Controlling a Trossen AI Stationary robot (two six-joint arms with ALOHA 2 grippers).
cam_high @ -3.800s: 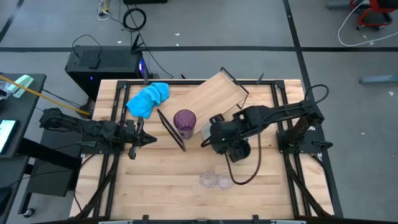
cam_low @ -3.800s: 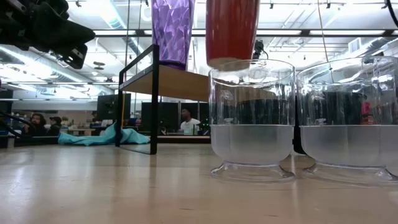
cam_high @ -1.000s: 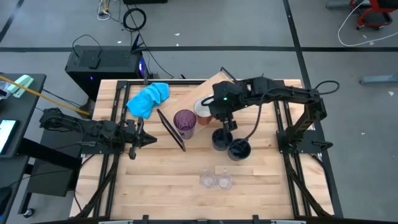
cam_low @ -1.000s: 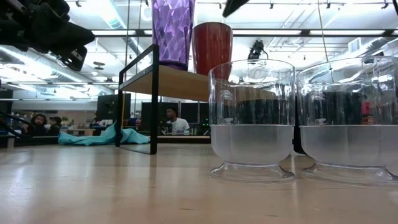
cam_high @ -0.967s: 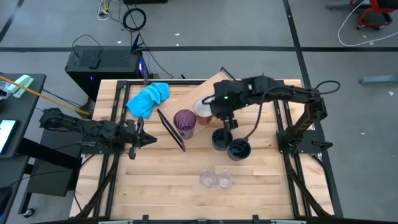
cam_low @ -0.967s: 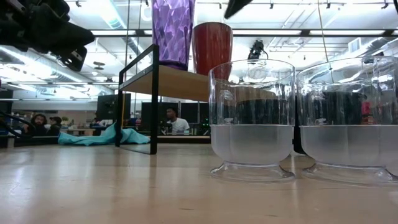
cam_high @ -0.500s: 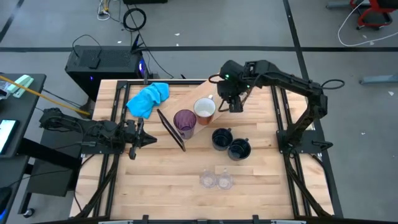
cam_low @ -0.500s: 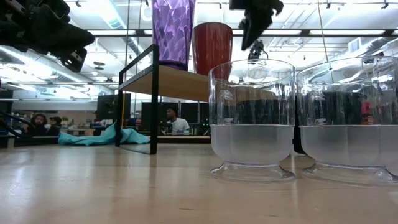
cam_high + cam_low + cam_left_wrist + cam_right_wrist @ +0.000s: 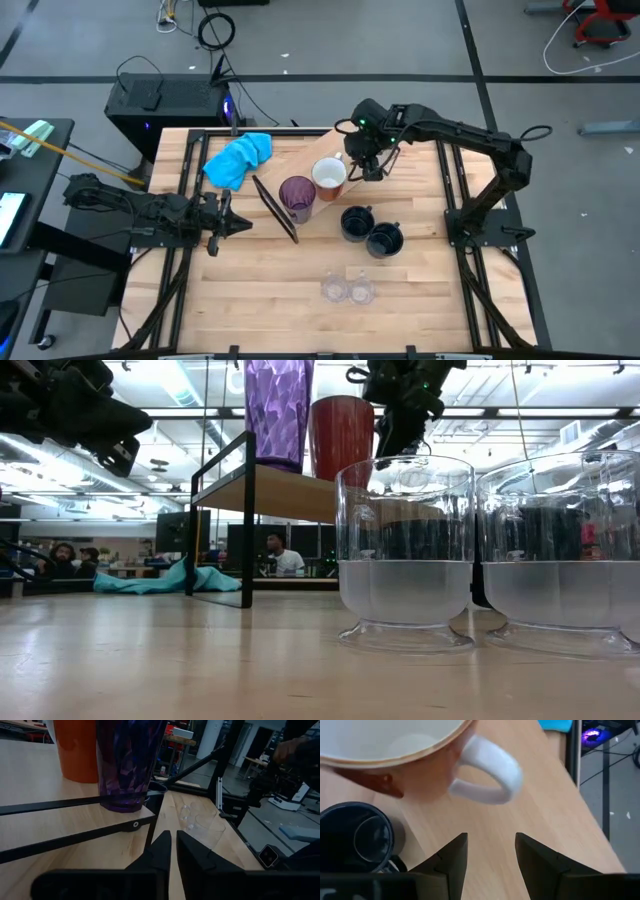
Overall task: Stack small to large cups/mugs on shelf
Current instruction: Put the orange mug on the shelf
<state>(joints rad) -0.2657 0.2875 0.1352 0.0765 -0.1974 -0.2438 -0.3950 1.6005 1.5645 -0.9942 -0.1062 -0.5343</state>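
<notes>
the right gripper [image 9: 366, 166] hangs over the shelf [image 9: 372, 140], fingers spread and empty, just beside the white mug [image 9: 329, 177] (orange outside). the mug stands upright on the shelf, handle [image 9: 487, 774] toward the gripper, next to the purple tumbler [image 9: 297, 198]. the left gripper [image 9: 222, 225] waits with fingers pressed together.

In the low view, the purple tumbler [image 9: 278, 410] on the shelf [image 9: 290, 490] is cut off at the top edge, and the right-hand clear glass [image 9: 560, 550] runs off the side. The right wrist view crops the mug's rim and one navy mug [image 9: 357, 840]. The shelf's far corner lies hidden under the right gripper [image 9: 366, 168] in the high view.
</notes>
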